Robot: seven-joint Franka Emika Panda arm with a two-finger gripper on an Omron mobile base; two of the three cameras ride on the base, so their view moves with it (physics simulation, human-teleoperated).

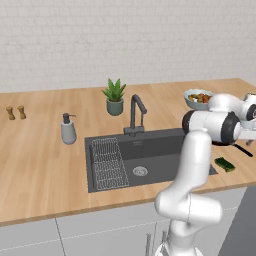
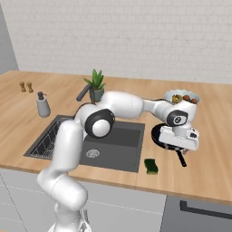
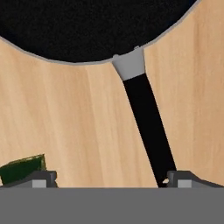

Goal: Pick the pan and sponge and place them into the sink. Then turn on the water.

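Above the pan [image 3: 87,26] handle, end effector [image 3: 111,179] wide open, empty; sponge [image 3: 22,168] at its left fingertip.

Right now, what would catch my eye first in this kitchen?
Probably the big white robot arm bending over the wooden counter, its open fingers above the round black frying pan right of the dark grey sink. A small yellow-and-green sponge lies near the counter's front edge.

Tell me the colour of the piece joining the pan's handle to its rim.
Grey bracket; pan and handle are black. Clearest in hand view.
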